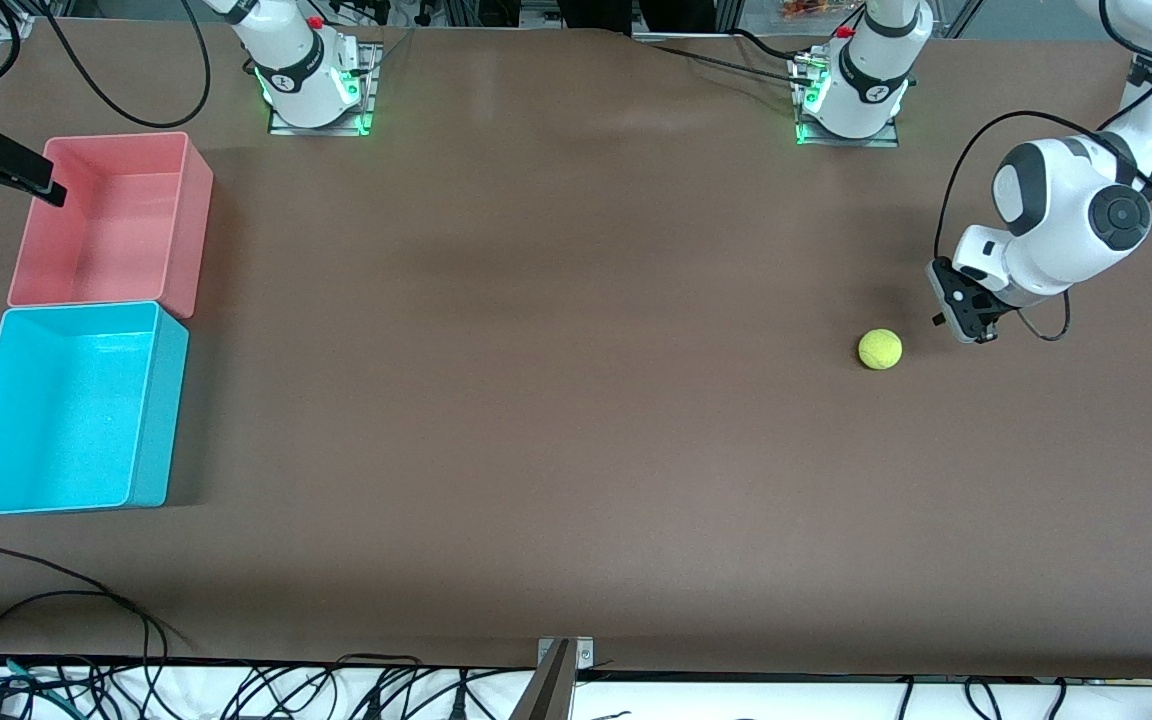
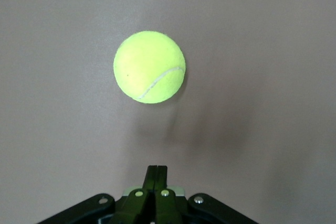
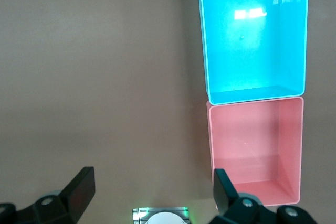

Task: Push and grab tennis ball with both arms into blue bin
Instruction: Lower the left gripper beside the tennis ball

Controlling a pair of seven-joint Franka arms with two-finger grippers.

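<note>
With left gripper (image 1: 966,318) pressed together beside tennis ball (image 1: 880,349), push squarely through its centre toward blue bin (image 1: 158,420); right gripper (image 1: 41,185), spread wide, waiting over pink bin (image 1: 198,215).

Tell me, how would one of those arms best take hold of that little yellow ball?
The tennis ball is round and lies alone on the bare table, so no side is favoured. Coming straight down with open fingers closing across its widest middle looks safest, since it can roll. The left gripper beside it is shut and would need opening; the right gripper is open, waiting by the bins.
</note>
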